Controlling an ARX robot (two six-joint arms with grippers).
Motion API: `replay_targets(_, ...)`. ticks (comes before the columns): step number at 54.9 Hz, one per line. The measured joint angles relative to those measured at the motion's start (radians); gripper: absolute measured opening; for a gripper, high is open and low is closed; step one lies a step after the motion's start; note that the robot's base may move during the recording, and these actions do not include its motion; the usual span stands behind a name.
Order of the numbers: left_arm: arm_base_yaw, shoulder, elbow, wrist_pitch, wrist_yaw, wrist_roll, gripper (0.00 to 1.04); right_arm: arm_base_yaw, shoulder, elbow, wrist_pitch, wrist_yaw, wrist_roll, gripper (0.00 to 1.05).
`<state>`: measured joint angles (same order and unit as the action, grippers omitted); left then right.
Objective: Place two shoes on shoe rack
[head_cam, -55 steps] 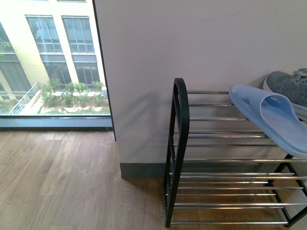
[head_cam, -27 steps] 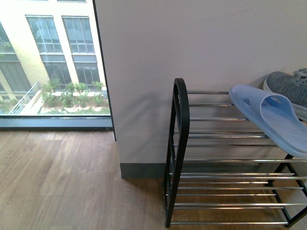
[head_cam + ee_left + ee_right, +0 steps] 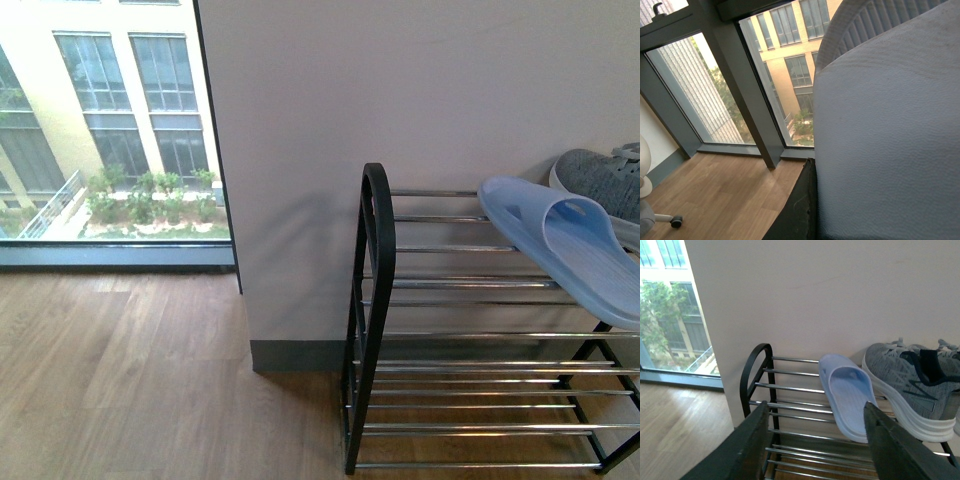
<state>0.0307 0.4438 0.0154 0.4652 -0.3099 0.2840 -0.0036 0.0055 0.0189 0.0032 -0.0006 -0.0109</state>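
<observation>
One light-blue slide (image 3: 560, 245) lies on the top tier of the shoe rack (image 3: 375, 300), its heel end overhanging the front bars. Beside it, to the right, stands a grey knit sneaker (image 3: 605, 180). The right wrist view shows the same slide (image 3: 847, 395) and sneaker (image 3: 910, 377) on the rack (image 3: 752, 375). My right gripper (image 3: 817, 410) hangs open in front of the rack with nothing between its fingers. Another light-blue slide (image 3: 890, 140) fills the left wrist view, and my left gripper (image 3: 810, 205) is shut on it. Only one black finger (image 3: 797, 212) shows.
A white wall (image 3: 400, 100) with a grey skirting stands behind the rack. Left of it is a floor-to-ceiling window (image 3: 110, 130) with a dark frame (image 3: 740, 95). Wooden floor (image 3: 130, 380) spreads to the left. A chair castor (image 3: 675, 221) shows by the window.
</observation>
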Motion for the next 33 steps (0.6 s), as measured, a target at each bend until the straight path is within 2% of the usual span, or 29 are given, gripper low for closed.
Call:
replay_targets(4,0.0,0.0,0.0,0.0,-0.004,0.0,0.02,0.0,0.0,0.0,0.0,-0.003,0.0,0.71)
replay_targets(9,0.0,0.0,0.0,0.0,-0.002,0.0,0.02,0.001,0.0,0.0,-0.001,-0.003,0.0,0.92)
replay_targets(11,0.0,0.0,0.0,0.0,0.0,0.0,0.02,0.001,0.0,0.0,-0.001,-0.003,0.0,0.96)
replay_targets(33,0.0,0.0,0.0,0.0,0.001,0.0,0.02,0.002,0.0,0.0,-0.002,0.002,0.0,0.95)
